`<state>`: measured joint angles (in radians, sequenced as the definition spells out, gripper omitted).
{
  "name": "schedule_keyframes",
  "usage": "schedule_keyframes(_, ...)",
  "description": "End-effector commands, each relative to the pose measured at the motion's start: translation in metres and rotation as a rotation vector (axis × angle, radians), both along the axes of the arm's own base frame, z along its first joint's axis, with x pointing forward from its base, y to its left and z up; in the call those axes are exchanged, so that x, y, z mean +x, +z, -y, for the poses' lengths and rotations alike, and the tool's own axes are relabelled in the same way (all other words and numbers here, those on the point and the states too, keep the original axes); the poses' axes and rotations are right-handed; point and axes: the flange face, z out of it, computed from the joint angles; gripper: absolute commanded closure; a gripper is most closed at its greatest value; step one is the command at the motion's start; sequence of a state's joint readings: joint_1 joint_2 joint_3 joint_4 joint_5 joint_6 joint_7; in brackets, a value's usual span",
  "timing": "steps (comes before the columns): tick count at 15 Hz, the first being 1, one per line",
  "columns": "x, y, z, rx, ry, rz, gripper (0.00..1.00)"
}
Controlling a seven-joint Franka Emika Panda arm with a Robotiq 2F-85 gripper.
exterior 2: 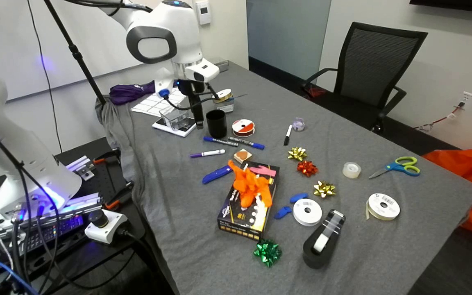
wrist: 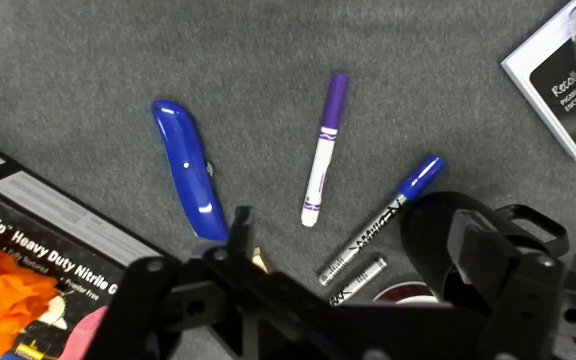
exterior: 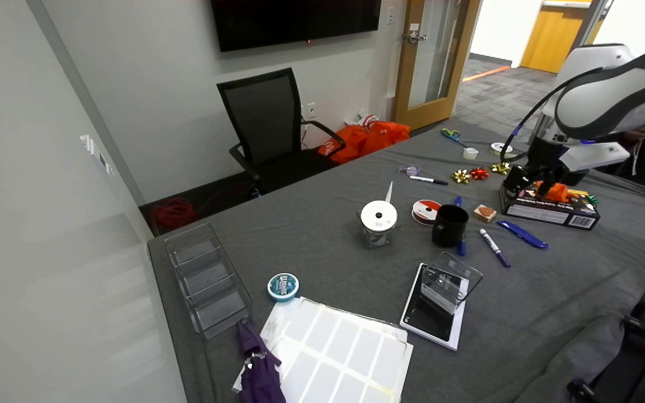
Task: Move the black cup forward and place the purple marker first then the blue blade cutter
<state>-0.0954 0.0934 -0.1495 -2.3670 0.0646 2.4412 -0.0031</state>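
The black cup (exterior: 450, 225) stands upright on the grey cloth in both exterior views; its handle shows in the wrist view, where my right finger overlaps the cup (wrist: 430, 237). The purple marker (wrist: 323, 155) lies flat, purple cap away from my gripper. To its left rests the blue blade cutter (wrist: 188, 172), close to the glove box; in an exterior view the cutter (exterior 2: 217, 174) lies in front of the marker (exterior 2: 207, 154). My gripper (wrist: 357, 227) hangs above the table, fingers wide apart, nothing held between them.
Two blue-capped markers (wrist: 378, 225) lie beside the cup. A glove box (exterior 2: 248, 221) carrying an orange bow, a wooden stamp (exterior 2: 242, 155) and a red ribbon spool (exterior 2: 243, 128) sit close by. Near the cup, a clear holder rests on a white-edged black pad (exterior: 431, 313).
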Motion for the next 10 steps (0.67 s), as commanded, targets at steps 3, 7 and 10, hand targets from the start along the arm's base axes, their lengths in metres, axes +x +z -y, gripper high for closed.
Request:
schedule_keyframes(3, 0.02, -0.055, -0.005, 0.052, -0.028, -0.052, 0.0)
schedule_keyframes(7, 0.029, -0.082, -0.009, 0.056, -0.032, -0.07, 0.0)
schedule_keyframes(10, 0.033, -0.098, -0.006, 0.039, -0.031, -0.078, 0.07)
